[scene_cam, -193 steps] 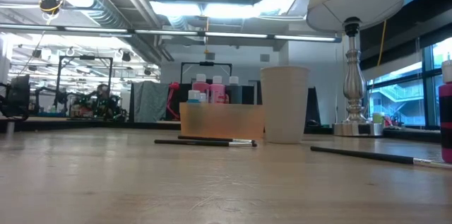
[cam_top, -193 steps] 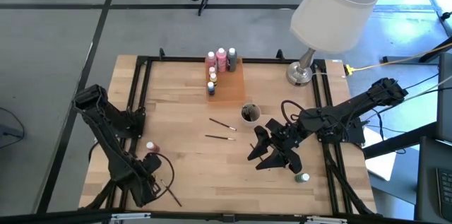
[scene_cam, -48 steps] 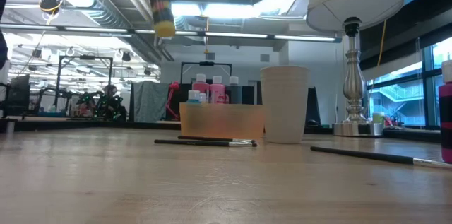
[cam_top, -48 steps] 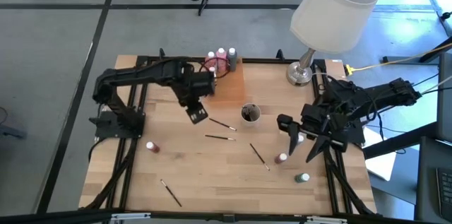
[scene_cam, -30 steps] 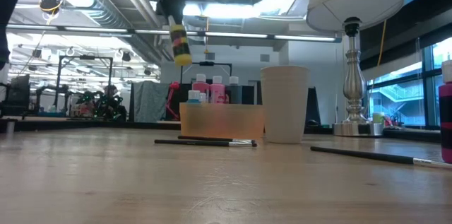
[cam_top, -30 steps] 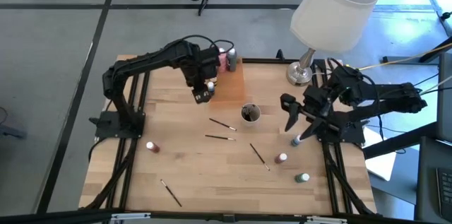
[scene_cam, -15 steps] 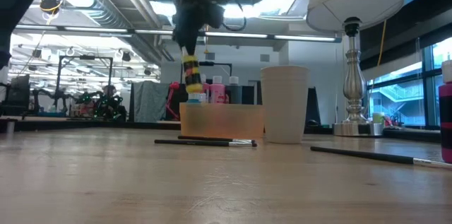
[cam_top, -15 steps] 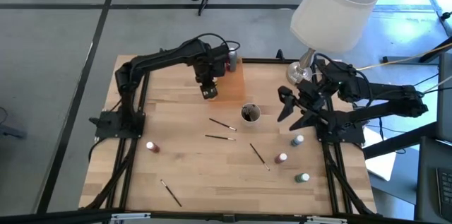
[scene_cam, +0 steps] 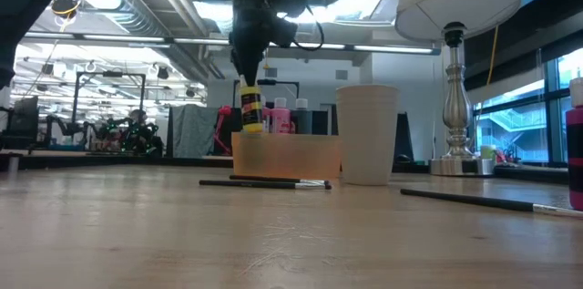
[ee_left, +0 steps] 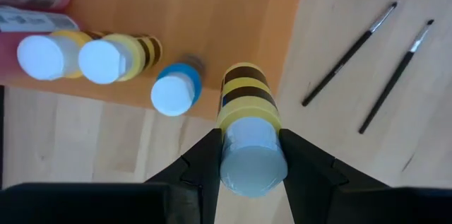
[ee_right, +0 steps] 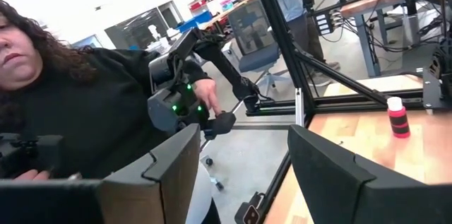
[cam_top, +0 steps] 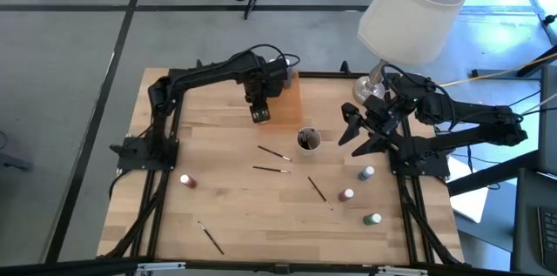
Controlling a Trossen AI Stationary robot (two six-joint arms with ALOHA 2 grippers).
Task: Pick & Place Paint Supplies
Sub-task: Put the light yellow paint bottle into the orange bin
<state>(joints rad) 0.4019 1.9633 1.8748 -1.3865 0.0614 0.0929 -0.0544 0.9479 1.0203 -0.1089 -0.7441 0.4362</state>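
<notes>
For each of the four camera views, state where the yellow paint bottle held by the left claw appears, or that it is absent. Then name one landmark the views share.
High view: yellow paint bottle under the left claw, at the orange tray's near edge.
Low view: the bottle hangs upright above the tray.
Left wrist view: centre, bottle gripped between the claw fingers, over the tray's edge.
Right wrist view: not in it.
Shared landmark: the orange tray.

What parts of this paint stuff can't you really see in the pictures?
- Yellow bottle: in the high view the left gripper covers it.
- Orange tray: the low view's cloudy wall hides the lower parts of the bottles behind it.
- Brushes in the white cup: too small in the high view to count.
</notes>
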